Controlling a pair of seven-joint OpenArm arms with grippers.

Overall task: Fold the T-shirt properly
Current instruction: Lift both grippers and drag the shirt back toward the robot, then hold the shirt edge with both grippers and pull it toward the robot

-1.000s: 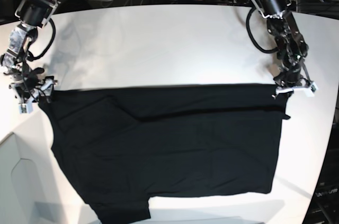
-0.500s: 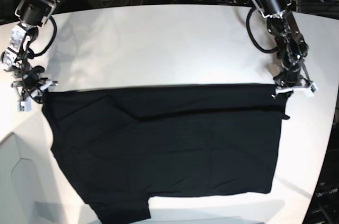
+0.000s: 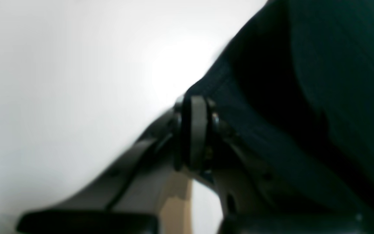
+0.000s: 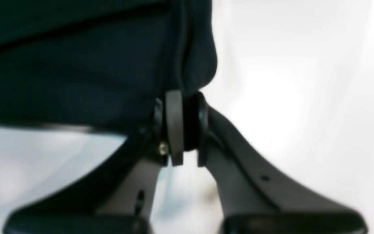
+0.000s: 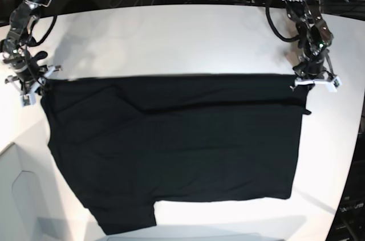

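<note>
A big black T-shirt (image 5: 171,150) is spread out flat on the white counter (image 5: 171,36). Its top edge is stretched in a straight line from one side to the other, and one short sleeve is seen at the bottom, near the front edge of the counter. The left hand (image 5: 312,81) is clamped on the top corner of the shirt at the right side of the base view. In the left wrist view, the two pads (image 3: 198,130) are pressed together with black cloth caught between them. The right hand (image 5: 35,86) is clamped on the other top corner, at the left side of the base view. In the right wrist view, a fold of black cloth is pinched between the closed fingers (image 4: 174,126).
</note>
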